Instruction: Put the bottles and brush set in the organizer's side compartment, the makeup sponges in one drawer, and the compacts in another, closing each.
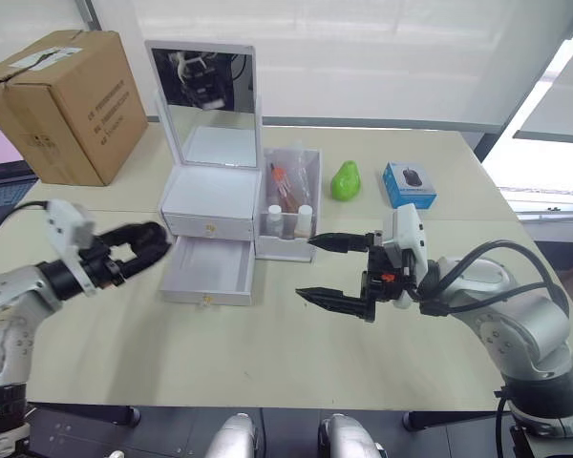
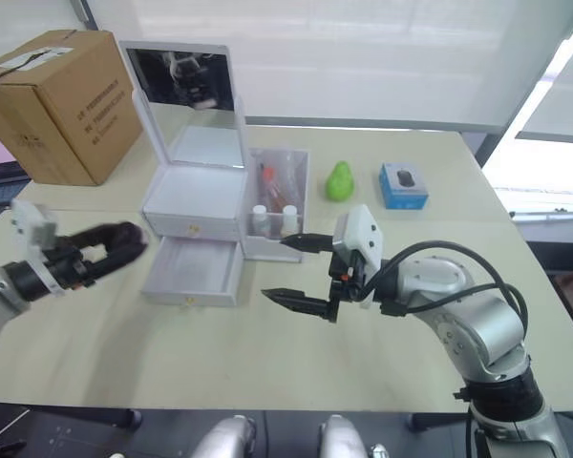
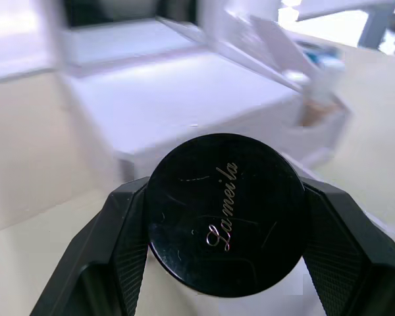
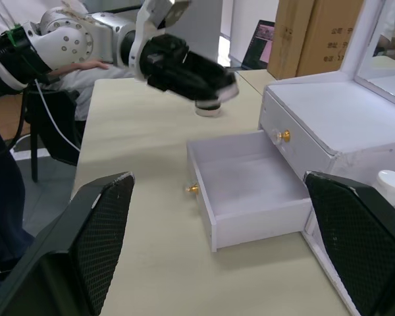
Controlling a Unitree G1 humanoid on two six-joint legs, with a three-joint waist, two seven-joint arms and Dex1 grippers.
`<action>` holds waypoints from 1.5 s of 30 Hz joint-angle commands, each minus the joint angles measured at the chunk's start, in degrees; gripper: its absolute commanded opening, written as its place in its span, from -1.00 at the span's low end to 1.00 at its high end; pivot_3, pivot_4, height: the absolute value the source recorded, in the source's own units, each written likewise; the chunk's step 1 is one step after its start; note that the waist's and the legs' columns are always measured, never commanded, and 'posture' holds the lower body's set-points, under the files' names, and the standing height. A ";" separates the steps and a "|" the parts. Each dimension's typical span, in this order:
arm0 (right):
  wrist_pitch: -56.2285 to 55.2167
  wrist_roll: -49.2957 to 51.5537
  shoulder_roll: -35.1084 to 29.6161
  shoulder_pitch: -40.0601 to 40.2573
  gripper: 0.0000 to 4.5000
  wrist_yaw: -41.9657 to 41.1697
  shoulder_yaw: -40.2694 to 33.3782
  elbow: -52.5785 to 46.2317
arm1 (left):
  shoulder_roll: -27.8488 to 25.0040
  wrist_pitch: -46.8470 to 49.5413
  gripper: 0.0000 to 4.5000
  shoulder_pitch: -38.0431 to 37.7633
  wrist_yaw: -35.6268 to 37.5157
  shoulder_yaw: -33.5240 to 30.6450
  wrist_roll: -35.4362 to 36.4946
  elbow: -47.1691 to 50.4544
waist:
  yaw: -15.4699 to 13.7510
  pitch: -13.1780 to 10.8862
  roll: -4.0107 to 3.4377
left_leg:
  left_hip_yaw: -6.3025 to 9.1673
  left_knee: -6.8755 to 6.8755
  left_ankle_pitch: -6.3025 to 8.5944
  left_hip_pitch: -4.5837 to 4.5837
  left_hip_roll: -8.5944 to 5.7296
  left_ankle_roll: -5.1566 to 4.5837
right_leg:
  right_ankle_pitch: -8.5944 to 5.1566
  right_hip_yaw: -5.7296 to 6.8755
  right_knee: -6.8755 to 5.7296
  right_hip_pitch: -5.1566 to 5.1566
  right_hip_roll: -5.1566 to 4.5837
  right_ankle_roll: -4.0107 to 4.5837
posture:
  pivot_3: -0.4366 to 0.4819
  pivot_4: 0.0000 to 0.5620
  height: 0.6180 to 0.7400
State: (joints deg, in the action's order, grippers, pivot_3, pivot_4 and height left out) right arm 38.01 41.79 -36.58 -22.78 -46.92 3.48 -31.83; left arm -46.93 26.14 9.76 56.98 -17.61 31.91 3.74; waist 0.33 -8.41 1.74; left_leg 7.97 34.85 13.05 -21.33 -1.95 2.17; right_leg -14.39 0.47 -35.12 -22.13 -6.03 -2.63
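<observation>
My left gripper (image 1: 145, 246) is shut on a round black compact (image 3: 227, 214) with silver script on its lid. It hovers just left of the white mirrored organizer (image 1: 213, 191). The organizer's lower drawer (image 1: 210, 272) is pulled open and looks empty (image 4: 243, 191), while the upper drawer (image 1: 210, 221) is shut. The side compartment (image 1: 288, 205) holds two white-capped bottles (image 1: 305, 214) and a brush set (image 1: 282, 181). A green teardrop sponge (image 1: 345, 180) lies right of the organizer. My right gripper (image 1: 307, 269) is open with nothing in it, in front of the side compartment and right of the open drawer.
A cardboard box (image 1: 67, 105) stands at the table's back left, with a laptop (image 1: 0, 181) by the left edge. A small blue box (image 1: 409, 184) showing a computer mouse lies right of the green sponge.
</observation>
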 commanded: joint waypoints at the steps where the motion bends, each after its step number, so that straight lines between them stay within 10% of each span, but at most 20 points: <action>1: 0.23 0.67 -0.09 0.43 1.00 1.45 -1.53 -2.89 | -1.74 -3.20 0.30 3.00 2.32 3.59 -4.10 -4.07 | 0.08 -0.01 0.02 | 0.00 0.01 -0.02 0.00 0.02 -0.03 | 0.00 0.00 0.00 -0.01 0.03 0.00 | -0.05 -0.47 0.88; 45: 1.36 1.37 -0.20 3.39 1.00 6.18 -2.54 -6.12 | -0.50 -0.69 0.30 8.99 3.71 10.21 -9.85 -7.72 | 0.29 0.00 0.09 | -0.16 0.10 -0.09 0.00 0.11 -0.15 | 0.05 -0.11 0.00 0.00 0.10 -0.08 | -0.05 -0.47 0.88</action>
State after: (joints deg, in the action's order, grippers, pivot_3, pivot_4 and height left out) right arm 39.39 41.93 -36.61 -19.31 -40.95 2.47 -35.82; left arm -47.27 25.43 17.70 60.74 -7.06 21.92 -4.68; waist 0.62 -8.41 1.83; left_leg 7.80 34.96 12.96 -21.33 -1.84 2.01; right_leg -14.34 0.36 -35.13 -22.11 -5.93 -2.71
